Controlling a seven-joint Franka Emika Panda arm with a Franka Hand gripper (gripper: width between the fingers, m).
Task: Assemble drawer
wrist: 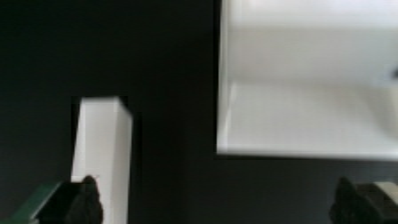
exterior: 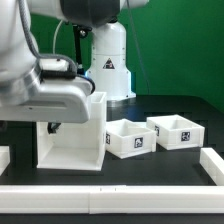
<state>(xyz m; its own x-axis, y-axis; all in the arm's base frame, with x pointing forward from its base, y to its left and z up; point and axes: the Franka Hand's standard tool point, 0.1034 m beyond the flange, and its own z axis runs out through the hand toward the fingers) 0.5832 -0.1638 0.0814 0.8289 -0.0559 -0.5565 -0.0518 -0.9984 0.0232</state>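
Fingers (wrist: 68, 203) are hanging wide apart, holding nothing; you're facing the shell (exterior: 75, 147) at the exterior view's left. Prob. light, stiff, slick; pinch one wall.

Robotics lab: black tabletop (exterior: 150, 172) is being framed by white border bars (exterior: 120, 198) and backed by a green screen (exterior: 185, 45).

Tray (exterior: 128, 139) between shell (exterior: 80, 146) and second tray (exterior: 176, 131)

No readable text. Triangle warning sign (exterior: 107, 68) on robot base (exterior: 110, 40); square tags (exterior: 140, 143) on trays (exterior: 120, 137).
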